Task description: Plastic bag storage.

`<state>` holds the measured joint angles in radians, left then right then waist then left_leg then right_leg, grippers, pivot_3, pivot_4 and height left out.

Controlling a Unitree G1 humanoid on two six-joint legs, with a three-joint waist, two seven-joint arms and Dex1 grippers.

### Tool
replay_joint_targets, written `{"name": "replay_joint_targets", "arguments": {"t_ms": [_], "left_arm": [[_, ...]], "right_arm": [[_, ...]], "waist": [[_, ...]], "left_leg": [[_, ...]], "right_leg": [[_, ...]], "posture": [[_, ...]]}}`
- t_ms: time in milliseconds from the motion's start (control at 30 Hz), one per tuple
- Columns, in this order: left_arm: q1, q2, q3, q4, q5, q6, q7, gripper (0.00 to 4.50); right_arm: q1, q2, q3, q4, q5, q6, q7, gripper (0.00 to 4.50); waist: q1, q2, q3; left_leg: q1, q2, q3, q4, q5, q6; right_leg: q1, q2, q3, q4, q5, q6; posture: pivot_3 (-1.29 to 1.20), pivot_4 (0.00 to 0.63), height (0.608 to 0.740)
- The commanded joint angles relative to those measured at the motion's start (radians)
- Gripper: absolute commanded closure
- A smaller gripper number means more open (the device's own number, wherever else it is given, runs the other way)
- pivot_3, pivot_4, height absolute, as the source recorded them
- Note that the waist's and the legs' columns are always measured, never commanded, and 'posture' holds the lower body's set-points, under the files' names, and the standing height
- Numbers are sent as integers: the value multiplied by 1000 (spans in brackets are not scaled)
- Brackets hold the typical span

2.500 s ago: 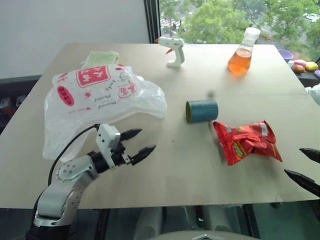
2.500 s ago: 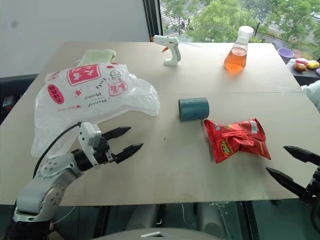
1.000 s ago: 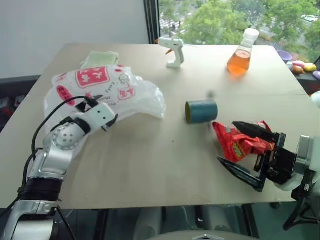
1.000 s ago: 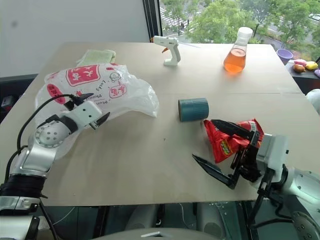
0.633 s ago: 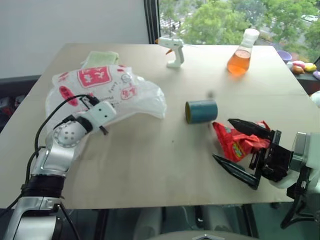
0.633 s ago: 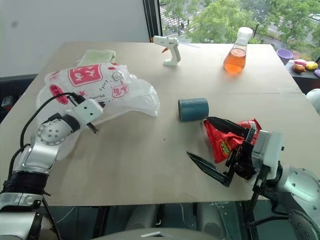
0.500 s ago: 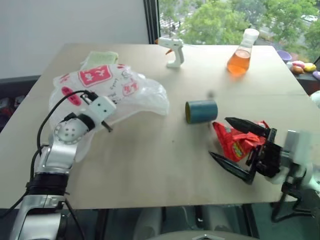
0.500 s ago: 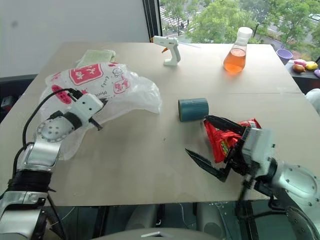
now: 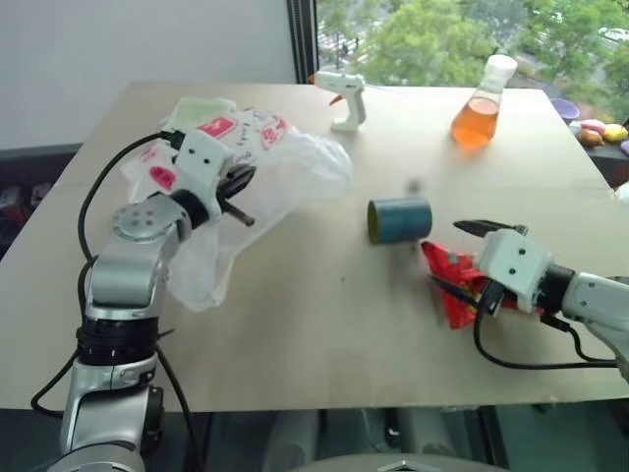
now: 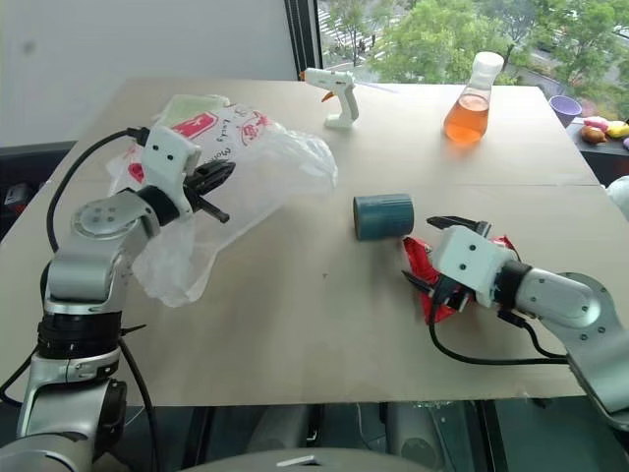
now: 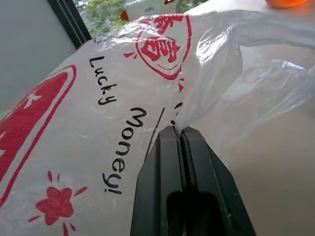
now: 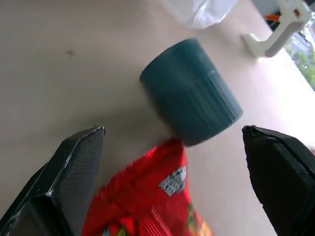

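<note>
The bag (image 9: pixel 257 167) is seen at the tabletop's (image 9: pixel 314 324) ten o'clock area, partly lifted, with one end hanging down to the surface at about eight o'clock. A fold of its film is pinched by the left claw (image 11: pixel 179 133), whose fingers are pressed together on it; red labels and the black words "Lucky Money" are shown on the plastic. A pale green cloth (image 9: pixel 197 106) is partly covered by the bag's far edge. At twelve o'clock a white glue gun (image 9: pixel 344 96) is stood, and at one o'clock a flask (image 9: pixel 478 90) of orange liquid. A teal cup (image 12: pixel 194 93) is laid on its side near the centre. At four o'clock a red packet (image 12: pixel 147 196) is straddled by the right claw (image 12: pixel 174 147), spread wide and gripping nothing.
</note>
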<state>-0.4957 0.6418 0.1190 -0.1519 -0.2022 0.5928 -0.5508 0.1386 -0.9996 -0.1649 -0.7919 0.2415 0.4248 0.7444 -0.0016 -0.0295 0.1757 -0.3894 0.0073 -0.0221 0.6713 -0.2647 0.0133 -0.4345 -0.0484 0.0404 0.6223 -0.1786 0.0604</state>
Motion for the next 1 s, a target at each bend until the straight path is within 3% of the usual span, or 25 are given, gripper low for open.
{"name": "replay_joint_targets", "arguments": {"t_ms": [33,100,167,333,433,567,633,667,700,800,1000], "left_arm": [[-3,0,24,-62,-23,34,11,4466],[0,-5,22,-82,-41,67,6,4466],[-3,-14,18,-100,-64,102,4,4466],[-54,-17,15,-115,-124,184,-10,4466],[-93,-12,38,-122,-172,256,-9,4466],[-147,-13,86,-124,-244,372,9,4500],[-161,-13,99,-133,-278,415,8,4500],[-170,-24,113,-136,-306,449,11,4500],[-179,-35,126,-139,-333,480,14,4500],[-201,-63,154,-144,-404,541,21,4500],[-241,-83,157,-109,-450,571,40,4500]], "right_arm": [[196,7,-243,-126,-50,-39,111,0],[269,28,-293,-136,-112,-40,100,0],[299,42,-265,-112,-183,-58,65,0],[166,49,-77,98,-395,-138,-76,0],[94,76,-8,198,-439,-169,-113,0],[55,102,35,251,-452,-205,-107,1247],[53,113,36,255,-449,-225,-105,2323],[48,127,28,240,-424,-213,-99,2580],[43,137,19,225,-403,-206,-93,3216],[36,154,-8,176,-347,-183,-63,4392],[44,170,-50,66,-268,-137,-30,4392]], "waist": [[3,-1,0],[1,-2,-1],[-4,-3,-1],[-15,-6,1],[-14,-6,1],[-13,-5,2],[-13,-5,2],[-12,-5,2],[-12,-5,2],[-10,-5,2],[-11,-5,2]], "left_leg": [[-1,0,-1,1,0,0],[-2,0,-1,2,0,0],[-1,0,-1,4,0,0],[8,1,1,6,0,0],[9,1,1,6,1,0],[7,1,0,5,0,0],[4,0,-1,4,0,0],[4,0,-1,4,0,0],[4,-1,-1,4,0,0],[3,-1,-2,4,0,0],[5,-1,-3,4,0,0]], "right_leg": [[0,0,-1,-1,0,0],[0,0,-1,0,-1,2],[1,0,-1,1,-2,3],[8,0,0,2,-4,-1],[8,1,0,3,-4,-1],[7,1,0,4,-4,0],[5,1,1,3,-2,2],[5,1,1,3,-2,2],[4,0,1,2,-2,2],[4,0,0,1,-2,2],[5,0,0,4,-4,0]], "posture": [[0,150,739],[0,150,739],[0,150,739],[0,150,739],[0,150,739],[0,150,739],[0,150,739],[0,150,739],[0,150,739],[0,150,739],[0,150,739]]}}
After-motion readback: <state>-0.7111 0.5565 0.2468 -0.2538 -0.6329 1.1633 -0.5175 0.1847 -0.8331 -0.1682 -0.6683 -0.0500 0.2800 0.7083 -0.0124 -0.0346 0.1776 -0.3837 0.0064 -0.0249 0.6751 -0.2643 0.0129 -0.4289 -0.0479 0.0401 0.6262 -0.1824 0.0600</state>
